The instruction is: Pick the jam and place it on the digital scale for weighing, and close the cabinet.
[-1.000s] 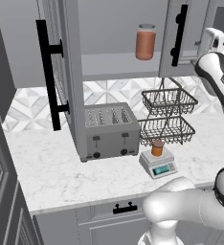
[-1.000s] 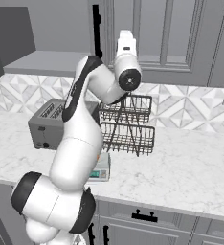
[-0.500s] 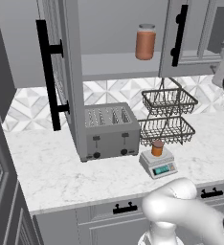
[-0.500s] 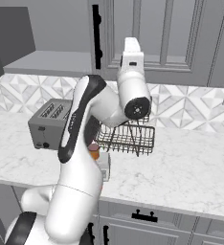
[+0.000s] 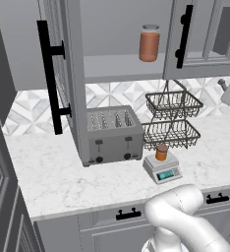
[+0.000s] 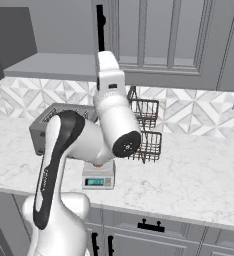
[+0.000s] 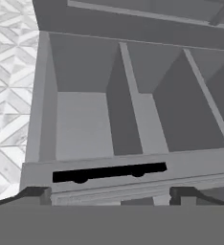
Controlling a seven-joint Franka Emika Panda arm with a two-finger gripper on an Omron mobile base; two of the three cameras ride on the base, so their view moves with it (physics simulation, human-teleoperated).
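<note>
Two jobs make up the task, and the first looks done: the jam (image 5: 161, 152) stands upright on the scale (image 5: 161, 169), in front of the wire baskets (image 5: 172, 118) and just right of the toaster (image 5: 111, 135). What remains is the cabinet (image 5: 63, 74), whose left door stands swung wide and whose right door is shut. A rigid, hinged panel like this should swing freely under a steady push; the black bar handle (image 5: 50, 76) or the door's outer edge looks the best place to press or hook. The jar is likely glass, smooth and breakable, best left alone.

From the hand view, the gripper (image 7: 109, 194) has its tips spread wide with nothing between them, facing a door's black handle (image 7: 109, 172). The left base view alone reveals the tall jar (image 5: 149, 43) on the shelf; in the right base view the arm covers the jam.
</note>
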